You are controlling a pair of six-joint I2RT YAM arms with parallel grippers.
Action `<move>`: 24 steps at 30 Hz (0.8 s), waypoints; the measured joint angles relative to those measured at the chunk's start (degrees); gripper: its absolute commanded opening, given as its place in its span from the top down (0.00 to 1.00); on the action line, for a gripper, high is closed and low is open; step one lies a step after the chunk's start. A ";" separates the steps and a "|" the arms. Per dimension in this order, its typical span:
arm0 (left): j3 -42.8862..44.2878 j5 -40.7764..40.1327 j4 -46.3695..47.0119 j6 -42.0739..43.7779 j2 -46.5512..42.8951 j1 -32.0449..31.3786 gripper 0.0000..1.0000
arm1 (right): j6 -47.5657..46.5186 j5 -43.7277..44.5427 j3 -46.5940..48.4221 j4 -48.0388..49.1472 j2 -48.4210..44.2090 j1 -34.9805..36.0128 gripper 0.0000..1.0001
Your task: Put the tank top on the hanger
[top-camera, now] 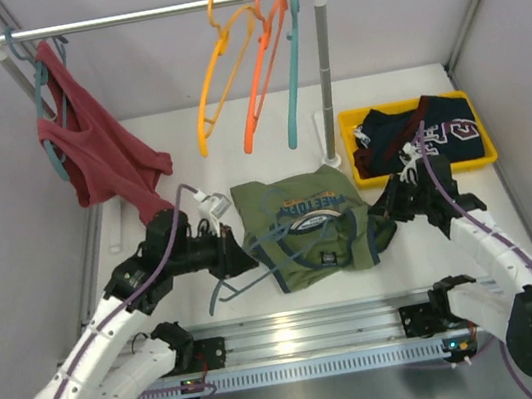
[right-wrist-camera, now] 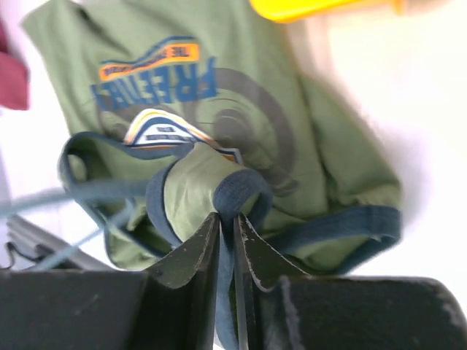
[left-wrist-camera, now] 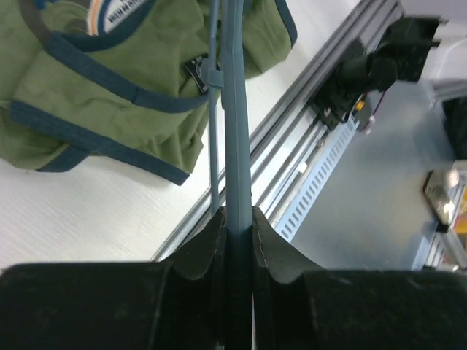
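Tank top (top-camera: pixel 299 245) lying crumpled on the table (top-camera: pixel 186 141), between both grippers.
Right gripper (right-wrist-camera: pixel 226 227) is pinching its navy strap between nearly closed jaws; left gripper (left-wrist-camera: pixel 237 219) is clamping the hanger (left-wrist-camera: pixel 236 131) at its edge.

Bare table (top-camera: pixel 180 137) lies open between the red top (top-camera: pixel 97 155) and the hanging hangers (top-camera: pixel 269 27). The yellow bin (top-camera: pixel 350 146) and rack post (top-camera: pixel 327 58) crowd the right side behind the tank top (top-camera: pixel 295 225).

The tank top (top-camera: pixel 299 245) is soft matt olive cloth with a printed chest graphic. The hanger (left-wrist-camera: pixel 235 146) looks like smooth slate-blue plastic. The bench (top-camera: pixel 186 141) is matt white; the rail (top-camera: pixel 306 327) along the frame's bottom is ribbed, shiny metal.
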 measured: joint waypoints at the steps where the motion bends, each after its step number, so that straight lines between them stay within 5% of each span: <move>1: 0.00 -1.29 0.63 -0.20 1.07 -3.06 1.00 | -0.35 0.87 0.02 -0.61 0.00 0.00 0.84; 5: 0.04 -7.48 2.69 -0.48 6.60 -16.63 1.00 | -1.46 4.68 0.02 -3.52 -0.07 -0.02 0.69; 9: 0.46 -11.85 3.28 0.07 10.21 -20.00 1.00 | -2.21 8.13 0.07 -6.16 -1.27 0.07 0.59; 14: 2.29 -15.76 3.65 1.33 10.25 -20.04 1.00 | -2.34 13.75 2.10 -9.51 -4.87 3.32 0.59; 24: 2.95 -18.88 3.87 3.54 11.43 -20.06 1.00 | 4.33 27.32 3.32 -10.56 -4.50 26.71 0.68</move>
